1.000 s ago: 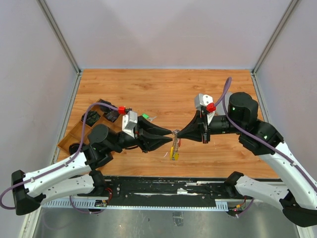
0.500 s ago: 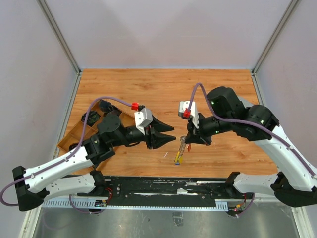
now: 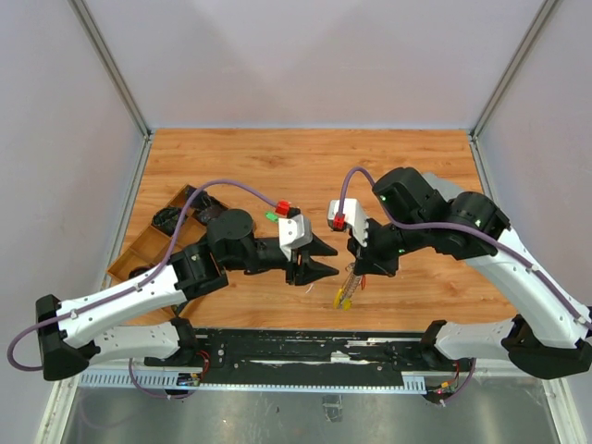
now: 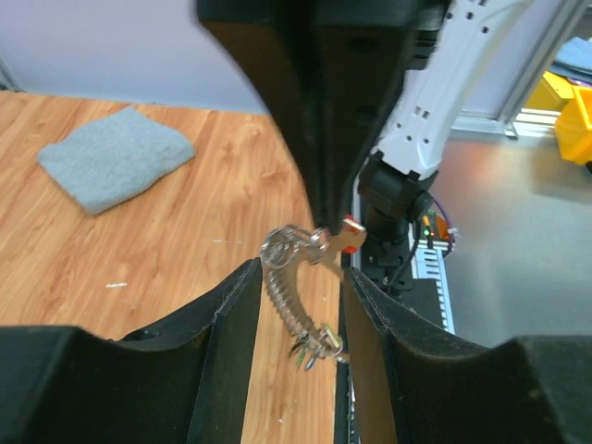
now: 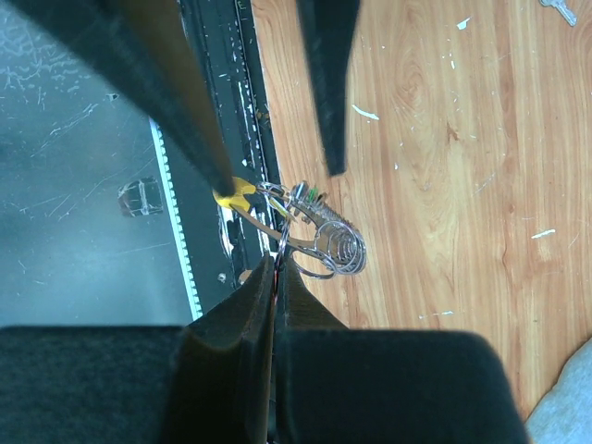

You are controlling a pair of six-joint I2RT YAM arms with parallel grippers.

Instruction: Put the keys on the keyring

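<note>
Pinching the keyring (image 5: 333,246) so it dangles above the counter (image 3: 305,166), the right gripper (image 3: 356,272) offers it to the spread left gripper (image 3: 328,261).

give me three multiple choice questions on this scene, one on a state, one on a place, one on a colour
1. The left gripper is:
A) open
B) shut on a key
C) out of sight

2. The keyring is:
A) lying flat
B) hanging from the right gripper
C) pinched in the left gripper

3. The key head hanging lowest in the top view is:
A) yellow
B) purple
C) white

Answers:
1. A, since its fingers stand apart on either side of the keyring in the left wrist view.
2. B, since the right gripper's fingers close on the ring and the rest dangles below them.
3. A, since the lowest piece shows plain yellow against the wood.
</note>
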